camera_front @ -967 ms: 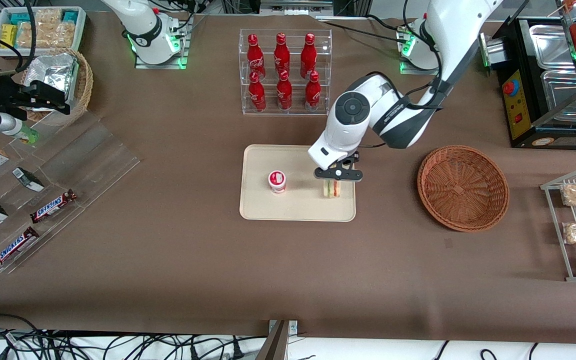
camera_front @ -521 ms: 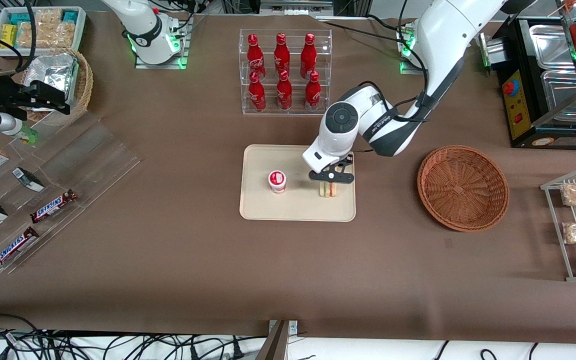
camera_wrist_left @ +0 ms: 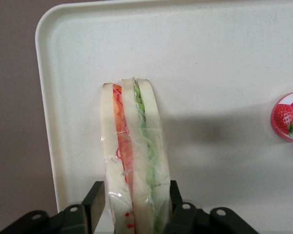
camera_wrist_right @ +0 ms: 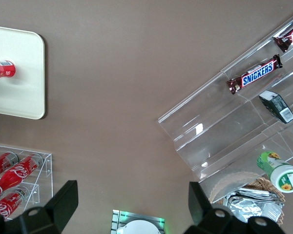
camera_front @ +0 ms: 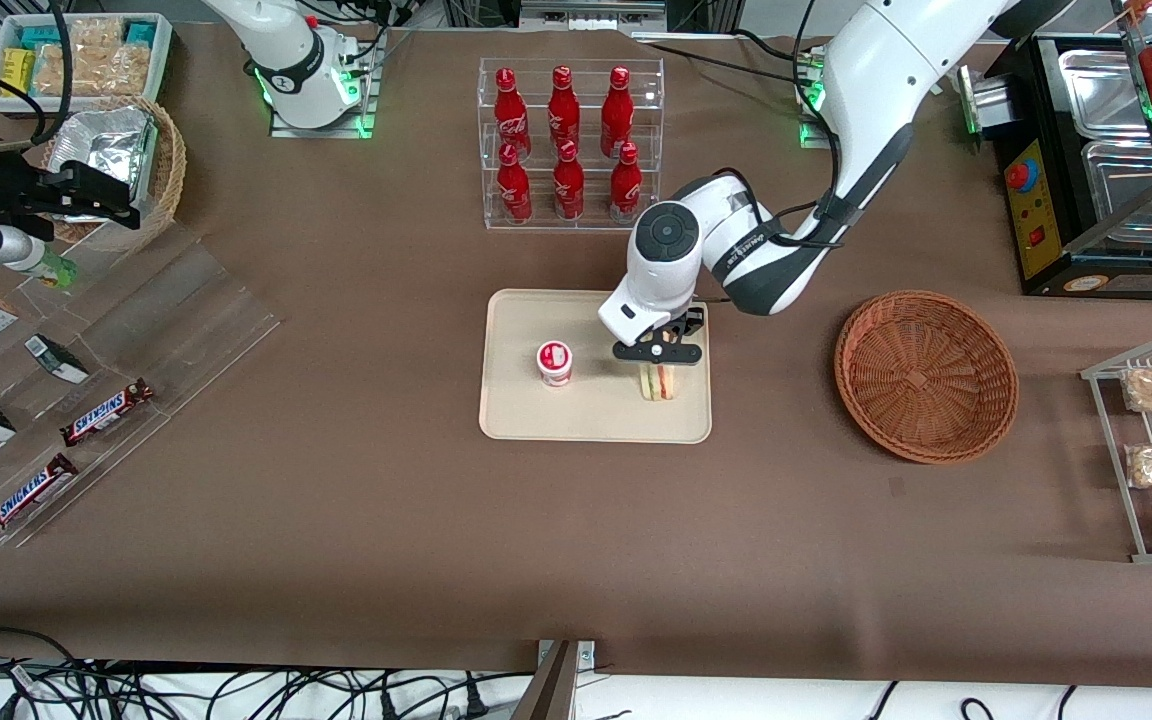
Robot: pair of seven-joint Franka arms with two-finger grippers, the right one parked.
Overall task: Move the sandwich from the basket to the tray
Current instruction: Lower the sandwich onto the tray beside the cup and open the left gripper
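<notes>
One sandwich (camera_wrist_left: pixel 134 161) upright on tray (camera_wrist_left: pixel 224 48), between narrow jaws of gripper (camera_wrist_left: pixel 133 204), pads touching.

Gripper (camera_wrist_left: pixel 133 207) fingers (camera_wrist_left: pixel 94 200) flank the wrapped sandwich (camera_wrist_left: pixel 134 161) on the tray (camera_wrist_left: pixel 224 44).

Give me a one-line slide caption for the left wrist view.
Claw straddling the wrapped sandwich standing on the cream tray, a strawberry-label cup beside it.

Even bright overhead light; soft shadows; frames sharp, glare minimal.
</notes>
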